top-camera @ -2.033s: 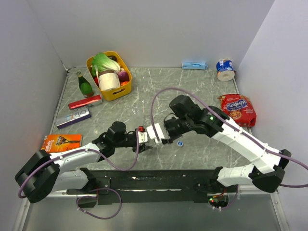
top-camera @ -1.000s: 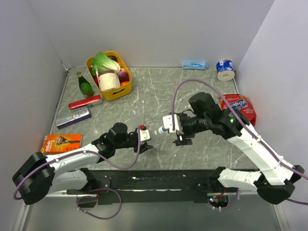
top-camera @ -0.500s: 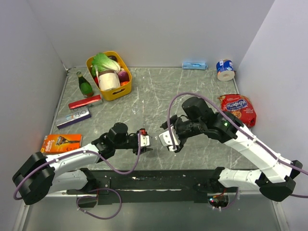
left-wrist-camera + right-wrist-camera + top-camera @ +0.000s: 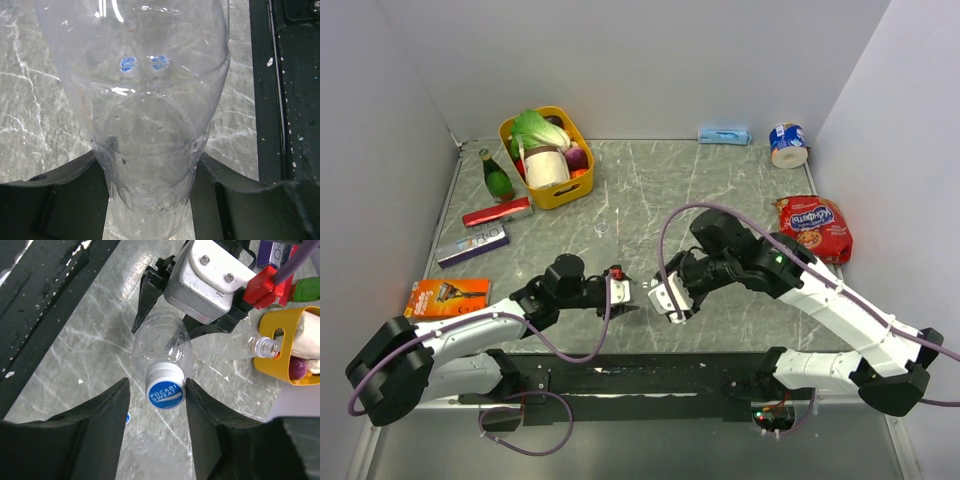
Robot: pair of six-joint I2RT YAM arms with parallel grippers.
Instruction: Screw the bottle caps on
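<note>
My left gripper [image 4: 623, 294] is shut on a clear bottle [image 4: 160, 342], which it holds roughly upright with the neck pointing up. In the left wrist view the bottle [image 4: 150, 125] fills the frame between the two fingers [image 4: 75, 200]. A blue cap [image 4: 165, 392] with white lettering sits on the bottle's neck. My right gripper [image 4: 157, 390] straddles this cap, open. Its right finger is close beside the cap and a gap shows on the left side. A second clear bottle [image 4: 260, 346] lies uncapped near the basket. Another blue cap [image 4: 127, 417] lies on the table below.
A yellow basket [image 4: 582, 176] of groceries stands at the back left, with a green glass bottle [image 4: 497, 177] and flat boxes [image 4: 472, 246] beside it. A snack bag [image 4: 815, 228] and a paper towel roll [image 4: 787, 145] lie at the right. A black rail [image 4: 640, 375] runs along the near edge.
My right gripper has swung left and nearer, back to the bottle's neck, and its jaws have narrowed round the cap. The left arm and its bottle have stayed put.
</note>
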